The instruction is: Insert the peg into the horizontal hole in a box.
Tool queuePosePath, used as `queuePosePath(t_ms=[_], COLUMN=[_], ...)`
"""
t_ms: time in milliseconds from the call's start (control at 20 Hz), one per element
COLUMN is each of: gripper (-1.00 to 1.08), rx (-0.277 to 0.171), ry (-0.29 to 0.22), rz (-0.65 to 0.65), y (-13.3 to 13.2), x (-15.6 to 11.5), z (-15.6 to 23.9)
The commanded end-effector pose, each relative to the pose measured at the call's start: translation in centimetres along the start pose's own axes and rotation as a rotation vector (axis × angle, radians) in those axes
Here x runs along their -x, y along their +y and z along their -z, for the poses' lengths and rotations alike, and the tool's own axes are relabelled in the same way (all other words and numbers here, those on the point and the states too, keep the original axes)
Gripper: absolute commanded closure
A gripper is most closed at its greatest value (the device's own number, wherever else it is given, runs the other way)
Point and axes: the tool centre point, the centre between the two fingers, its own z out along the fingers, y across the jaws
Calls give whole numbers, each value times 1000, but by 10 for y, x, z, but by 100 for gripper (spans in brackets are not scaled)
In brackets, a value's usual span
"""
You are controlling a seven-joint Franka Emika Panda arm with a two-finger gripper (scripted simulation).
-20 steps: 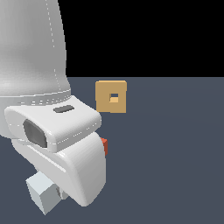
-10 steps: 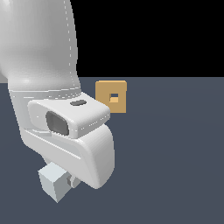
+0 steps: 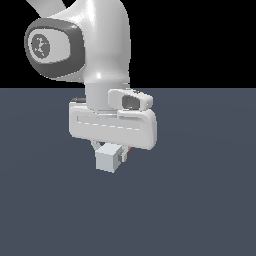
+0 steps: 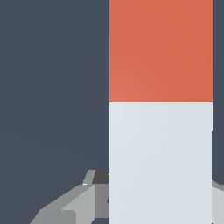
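Nearest: peg (image 3: pixel 108 158), pale end toward the viewer, red end pointing away, lifted clear of the floor (image 3: pixel 200 200). Gripper (image 3: pixel 111 150) clamped on it. Carry step. Box not visible, probably behind the arm (image 3: pixel 102 55); next, level and align the peg.

A flat, matte slate-blue floor (image 3: pixel 210 200) fills the lower part of the exterior view, bare of any texture or markings. It ends in a straight horizon line, above which lies a plain black backdrop (image 3: pixel 200 40). The light is even and soft, casting no distinct shadows. In the wrist view the same slate-blue surface (image 4: pixel 48 87) shows uniformly
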Motion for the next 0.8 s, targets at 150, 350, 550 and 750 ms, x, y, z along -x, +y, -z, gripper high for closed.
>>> queuePosePath(t_ms=[150, 350, 550, 750], gripper=[108, 108, 108, 108], rx=[3, 3, 3, 3], ry=[1, 2, 2, 3], rz=[149, 231, 285, 310], y=[-4, -11, -18, -22], x=[-92, -141, -173, -187], z=[18, 27, 33, 36])
